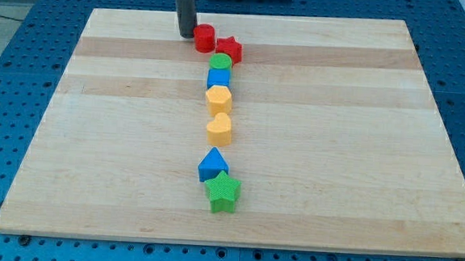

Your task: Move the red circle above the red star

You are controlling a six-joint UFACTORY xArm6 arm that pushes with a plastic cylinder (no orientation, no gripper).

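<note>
The red circle [204,38] sits near the view's top of the wooden board, touching the red star [229,48] on the star's left. My tip [186,35] stands just left of the red circle, close to or touching it. The rod rises from there out of the view's top.
Below the red star runs a column of blocks: a green circle [220,62], a blue block [218,78], a yellow hexagon [219,99], a yellow heart [220,129], a blue triangle [212,165] and a green star [222,192]. The board's top edge [255,17] is close behind the red blocks.
</note>
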